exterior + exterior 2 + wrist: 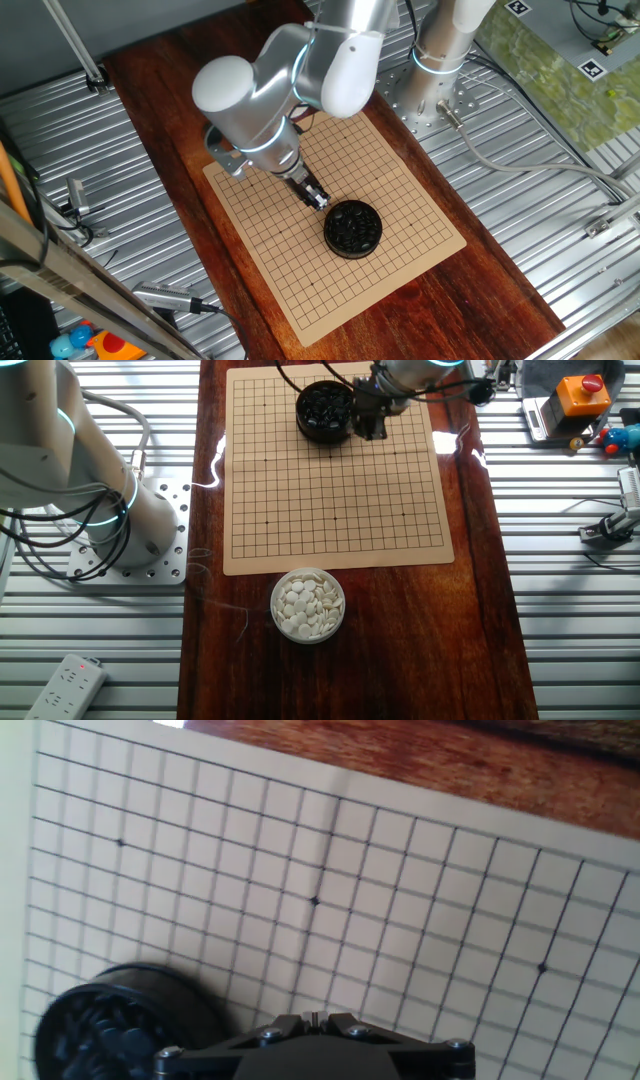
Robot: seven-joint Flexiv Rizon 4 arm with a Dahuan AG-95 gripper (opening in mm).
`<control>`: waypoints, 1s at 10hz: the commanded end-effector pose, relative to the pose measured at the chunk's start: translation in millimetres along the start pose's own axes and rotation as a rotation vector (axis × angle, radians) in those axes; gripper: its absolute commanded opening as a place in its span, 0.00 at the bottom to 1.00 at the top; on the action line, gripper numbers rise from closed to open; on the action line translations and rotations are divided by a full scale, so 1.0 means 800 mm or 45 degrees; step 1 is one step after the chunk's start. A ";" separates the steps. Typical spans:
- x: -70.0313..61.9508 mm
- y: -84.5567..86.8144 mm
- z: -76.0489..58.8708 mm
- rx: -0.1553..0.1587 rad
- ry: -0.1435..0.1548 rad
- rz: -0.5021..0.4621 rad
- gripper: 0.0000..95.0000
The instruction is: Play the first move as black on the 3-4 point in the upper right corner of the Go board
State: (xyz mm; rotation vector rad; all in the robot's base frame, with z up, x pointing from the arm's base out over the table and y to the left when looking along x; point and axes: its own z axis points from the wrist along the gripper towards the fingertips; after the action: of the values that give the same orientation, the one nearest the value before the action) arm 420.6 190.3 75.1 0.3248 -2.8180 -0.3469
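Observation:
The tan gridded board [390, 180] lies on the dark wooden tabletop; it also shows in the other fixed view [330, 500] and in the hand view [420, 910]. A black round bowl of glossy black stones [352, 228] stands on the board near one edge, and shows in the other fixed view [323, 408] and at the lower left of the hand view [105, 1020]. My gripper [320, 201] hangs just above the board, right beside the bowl. Its fingertips [313, 1017] are pressed together. No stone shows between them. No stone lies on the grid.
A clear bowl of white stones [308, 604] stands on the wood off the board's edge opposite the black bowl. The arm's base [130, 535] is bolted beside the wood. A power strip [65, 682] and an orange box with a red button [580, 395] lie off the wood.

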 end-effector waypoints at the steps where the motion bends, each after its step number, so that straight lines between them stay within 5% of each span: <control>1: 0.004 0.013 0.000 -0.026 0.002 0.027 0.00; 10: 0.009 0.035 0.025 -0.050 -0.003 0.160 0.00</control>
State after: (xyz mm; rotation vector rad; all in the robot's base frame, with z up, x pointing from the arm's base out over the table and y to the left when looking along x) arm 402.7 219.6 65.6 0.1342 -2.8106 -0.3737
